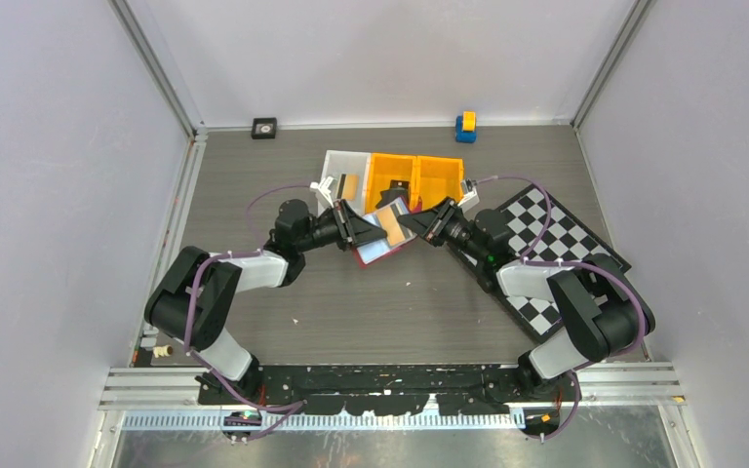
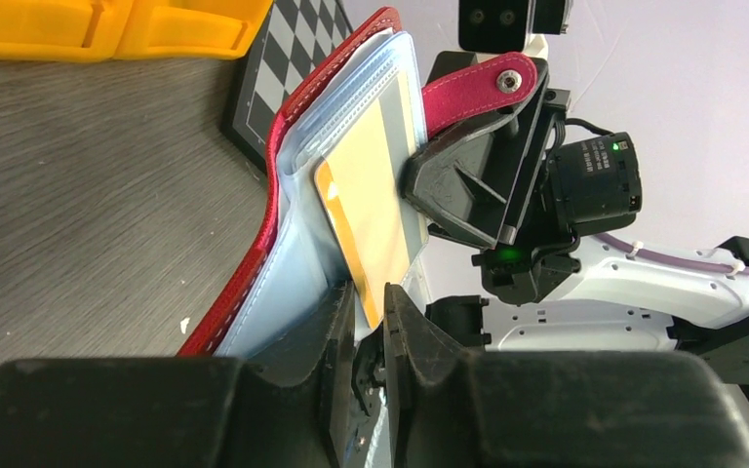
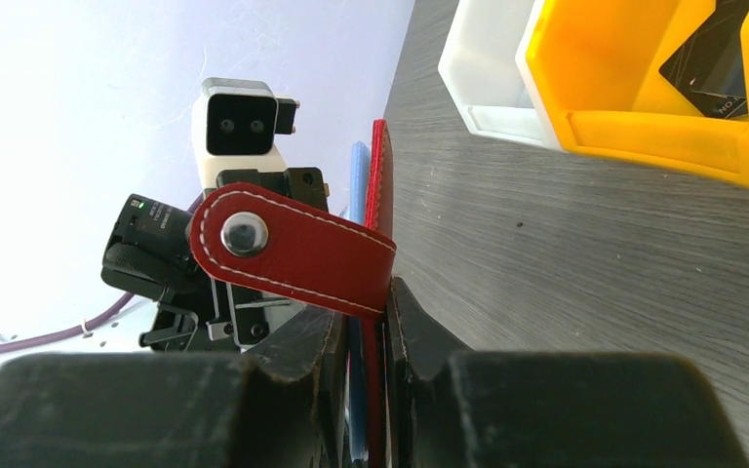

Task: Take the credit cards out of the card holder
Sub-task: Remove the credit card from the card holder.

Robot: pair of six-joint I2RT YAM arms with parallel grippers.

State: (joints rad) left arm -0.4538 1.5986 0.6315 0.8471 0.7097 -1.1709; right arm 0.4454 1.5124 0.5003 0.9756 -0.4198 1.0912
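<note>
Left gripper (image 2: 371, 300) was pinched narrow on a tan credit card's (image 2: 371, 205) near corner. Right gripper (image 3: 363, 336) was clamped on the red card holder's (image 3: 378, 175) edge. The open holder hung between them over the grey wood-grain table (image 1: 400, 302). Farther off stood yellow bins (image 1: 436, 160), a chequered board (image 1: 566, 229) at right, and pale walls (image 1: 380, 58).

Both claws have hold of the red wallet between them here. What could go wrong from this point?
1. The left claw seems to pinch only the lower corner of the tan rectangular card, so it could slip off when pulling.
2. The card sits mostly inside the pale clear plastic sleeve. Friction may drag the flat red folding wallet from the right claw, which clamps just a thin edge by the snap tab.
</note>
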